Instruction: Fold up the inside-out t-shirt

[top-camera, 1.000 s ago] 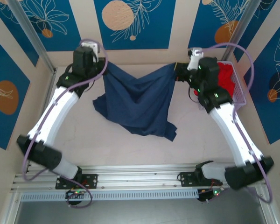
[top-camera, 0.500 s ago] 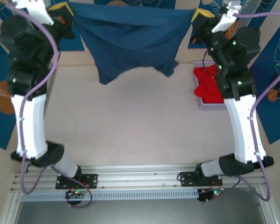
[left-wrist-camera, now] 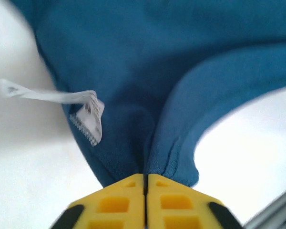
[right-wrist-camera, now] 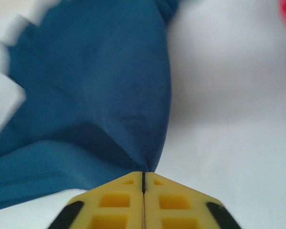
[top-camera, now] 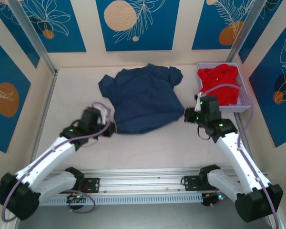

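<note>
Found the dark navy-blue short-sleeved cloth t-shirt (top-camera: 143, 98) only partly down on the pale table (top-camera: 157, 152), sleeves toward the far wall. Saw the left gripper (left-wrist-camera: 145, 179) and right gripper (right-wrist-camera: 144, 176) pinched closed on its near corners. Judged spreading still under way, no fold yet made.

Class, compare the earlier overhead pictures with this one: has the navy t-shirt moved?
Yes. The t-shirt has come partly down from midair onto the table, beside the basket.

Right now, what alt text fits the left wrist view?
The yellow left tool, closed, pinches the edge of a navy t-shirt partly lying on a pale table. A small white tag sticks out of the cloth on the left.
</note>
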You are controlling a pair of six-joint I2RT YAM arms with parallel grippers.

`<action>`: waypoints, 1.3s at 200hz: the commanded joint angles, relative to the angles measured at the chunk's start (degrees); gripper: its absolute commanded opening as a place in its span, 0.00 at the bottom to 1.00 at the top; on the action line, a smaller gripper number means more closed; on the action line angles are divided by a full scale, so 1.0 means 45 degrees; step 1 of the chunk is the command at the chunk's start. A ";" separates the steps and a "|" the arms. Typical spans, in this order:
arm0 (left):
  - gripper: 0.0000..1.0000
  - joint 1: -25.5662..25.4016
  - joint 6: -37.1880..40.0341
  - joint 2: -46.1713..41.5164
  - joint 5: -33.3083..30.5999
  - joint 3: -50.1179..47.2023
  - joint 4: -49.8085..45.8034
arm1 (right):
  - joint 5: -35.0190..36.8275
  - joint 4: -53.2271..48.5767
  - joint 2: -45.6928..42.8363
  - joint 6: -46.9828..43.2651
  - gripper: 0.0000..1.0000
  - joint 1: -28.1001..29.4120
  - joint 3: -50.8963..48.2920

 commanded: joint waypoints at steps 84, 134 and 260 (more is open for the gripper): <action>0.63 -0.5087 0.5953 0.6266 -0.1910 0.4116 0.1237 | -0.1917 0.0064 0.3313 0.0045 0.48 -0.0113 0.0806; 0.50 -0.7098 0.8435 0.9990 -0.1551 0.6399 0.1582 | -0.2950 0.0048 0.3102 -0.0270 0.49 -0.2037 0.0831; 0.18 -0.6952 0.8519 1.2923 -0.1530 0.7133 0.0622 | -0.3568 -0.0174 0.1881 -0.0339 0.48 -0.3011 0.0483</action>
